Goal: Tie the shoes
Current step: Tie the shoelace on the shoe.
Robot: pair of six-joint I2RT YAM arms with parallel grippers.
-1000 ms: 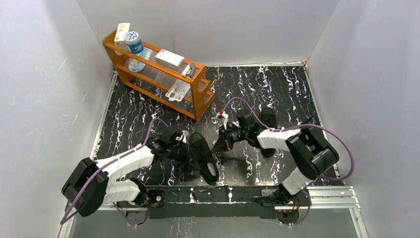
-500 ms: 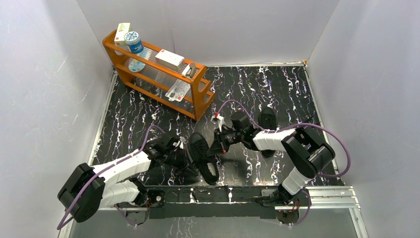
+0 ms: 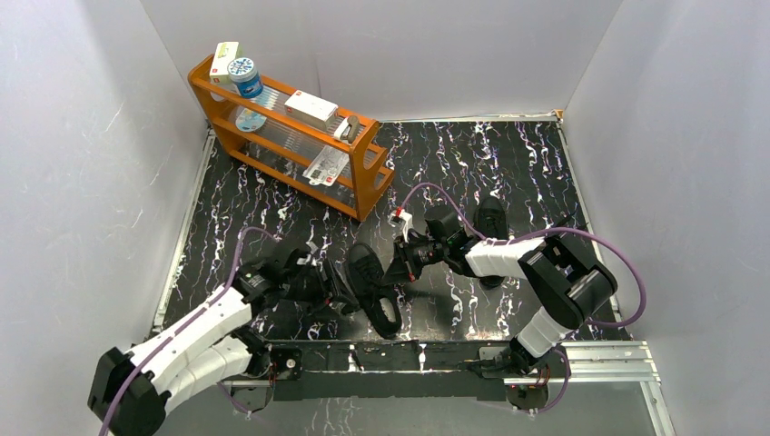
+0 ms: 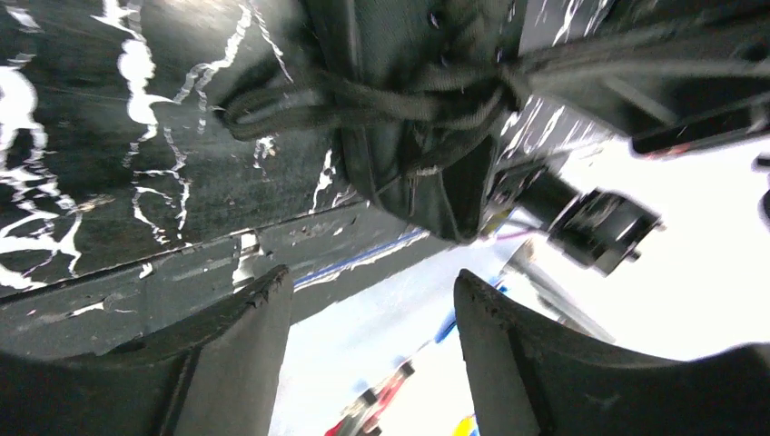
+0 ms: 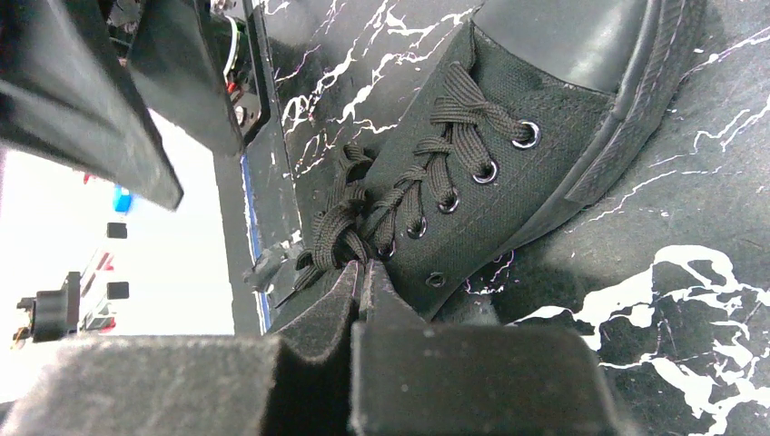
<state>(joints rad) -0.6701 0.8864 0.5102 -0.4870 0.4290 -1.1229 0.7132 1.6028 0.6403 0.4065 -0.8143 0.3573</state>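
One black shoe lies near the table's front edge, its heel toward the arms. In the left wrist view its knotted laces run across the top of the picture. My left gripper is just left of this shoe; it is open, with nothing between its fingers. My right gripper reaches in from the right. Its tips are pressed together on a lace at the knot. The other shoe lies farther back, partly hidden by the right arm.
An orange rack with boxes and a bottle stands at the back left. A metal rail runs along the near edge, just in front of the shoe. White walls enclose the black marbled table.
My left gripper has opened, letting go of what it pinched, and its arm has drawn back to the left. The right gripper stays shut at the shoe's laces.
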